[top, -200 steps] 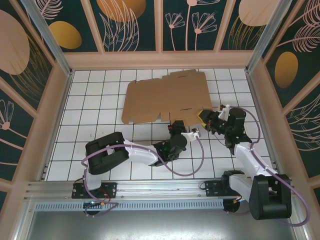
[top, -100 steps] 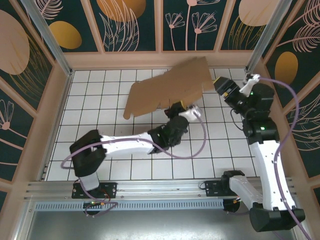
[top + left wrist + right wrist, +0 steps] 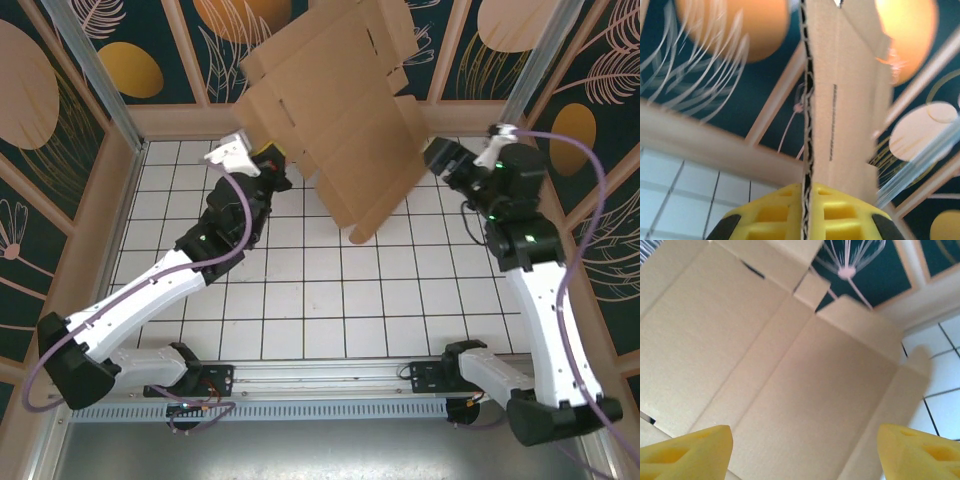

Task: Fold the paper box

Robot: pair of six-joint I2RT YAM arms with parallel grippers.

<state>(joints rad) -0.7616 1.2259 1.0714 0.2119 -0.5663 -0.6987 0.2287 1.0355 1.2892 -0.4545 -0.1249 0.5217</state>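
Observation:
The paper box [image 3: 340, 110] is a brown die-cut cardboard sheet, lifted off the tiled floor and standing tilted in the air near the back wall. My left gripper [image 3: 268, 160] is shut on its lower left edge. In the left wrist view the sheet's corrugated edge [image 3: 808, 125] runs up from between the yellow fingers [image 3: 845, 215]. My right gripper [image 3: 440, 158] hovers open just right of the sheet, apart from it. In the right wrist view the creased face of the paper box [image 3: 780, 365] spreads ahead of the gripper [image 3: 805, 455], whose fingertips [image 3: 690, 450] stand wide.
A white tiled floor [image 3: 330, 290] lies below, fenced by wooden walls with dark painted panels [image 3: 90, 60] and aluminium posts [image 3: 530, 70]. A metal rail [image 3: 300, 385] crosses the near edge by the arm bases.
The left arm swung up and to the left, carrying the sheet from the floor into the air. The right gripper opened, left the sheet's corner and rose to the right.

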